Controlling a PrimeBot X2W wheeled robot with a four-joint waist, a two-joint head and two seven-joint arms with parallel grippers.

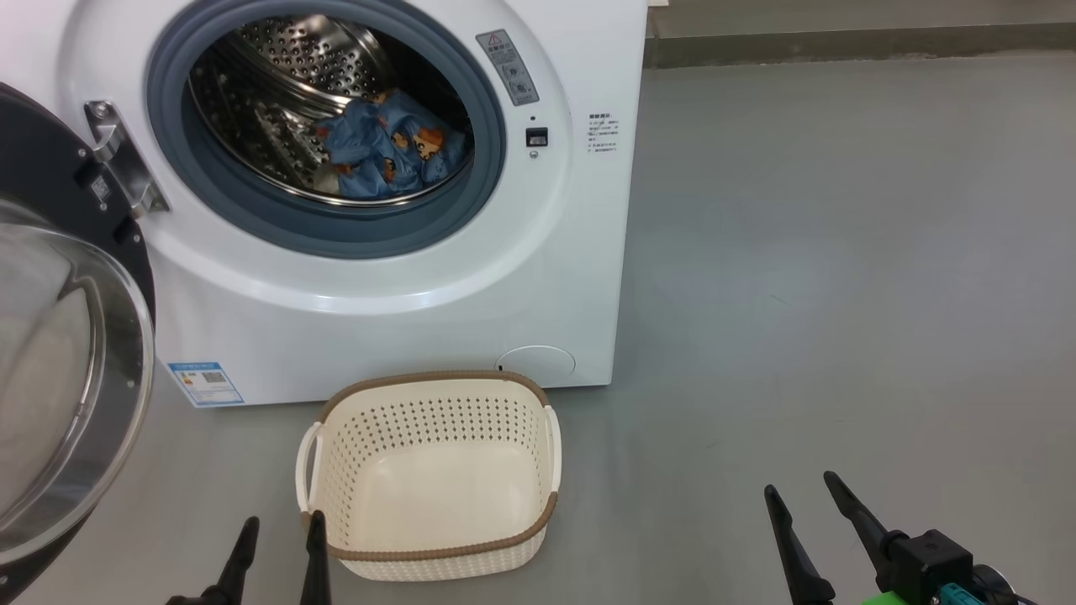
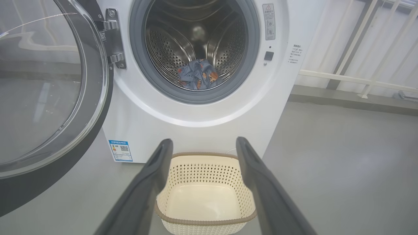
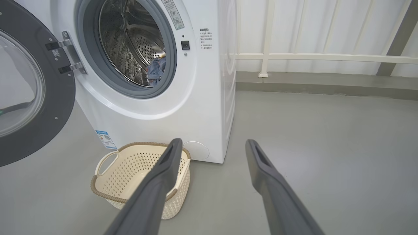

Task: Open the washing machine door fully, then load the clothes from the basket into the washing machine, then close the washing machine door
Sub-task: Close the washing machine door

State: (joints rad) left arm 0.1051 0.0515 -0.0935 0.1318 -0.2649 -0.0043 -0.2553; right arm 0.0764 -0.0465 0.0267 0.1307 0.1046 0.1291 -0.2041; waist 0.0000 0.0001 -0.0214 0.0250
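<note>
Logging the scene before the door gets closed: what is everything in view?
white front-loading washing machine: one, white, centre back on grey floor.
round black-rimmed glass door: one, black and clear, swung open at left.
perforated steel drum: one, silver, inside the machine.
light blue printed clothes: one heap, blue and orange, in the drum.
cream perforated plastic basket: one, cream, brown rim, empty, before the machine.
blue label sticker: one, blue, machine's lower left front.
white railing: one, white, behind, at the right.
left pincer: one, dark, open, lower left of head view.
right pincer: one, dark, open, lower right.
</note>
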